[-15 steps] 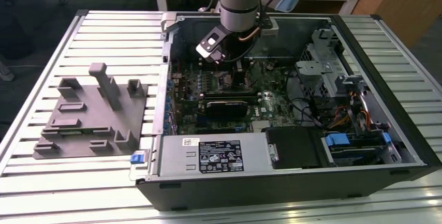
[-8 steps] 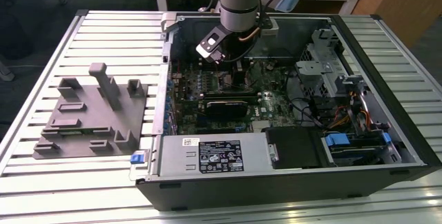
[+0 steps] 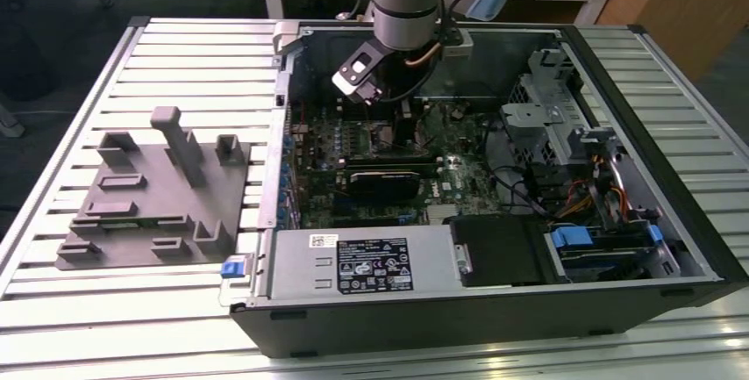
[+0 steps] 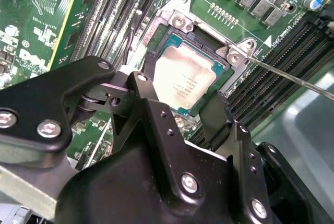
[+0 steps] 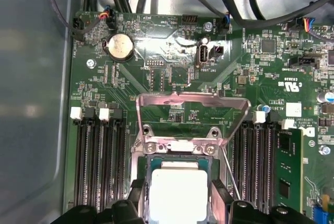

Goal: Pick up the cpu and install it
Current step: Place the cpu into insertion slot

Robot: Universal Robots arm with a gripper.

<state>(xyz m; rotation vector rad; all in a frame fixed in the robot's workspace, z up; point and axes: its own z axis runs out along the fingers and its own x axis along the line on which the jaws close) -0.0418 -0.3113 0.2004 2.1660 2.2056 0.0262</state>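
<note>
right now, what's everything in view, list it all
flat square silver-topped cpu: 1, silver, in the motherboard socket
green motherboard: 1, green, inside the case
round silver coin battery: 1, silver, on the motherboard
open black computer case: 1, black, on the table
grey plastic fixture tray: 1, grey, exterior view's left of the case
pale slatted metal table: 1, pale grey, under case and tray
black gripper: 1, black, straddling the cpu

slatted table (image 3: 175, 46): computer case (image 3: 468, 319), gray fixture (image 3: 140, 213)
</note>
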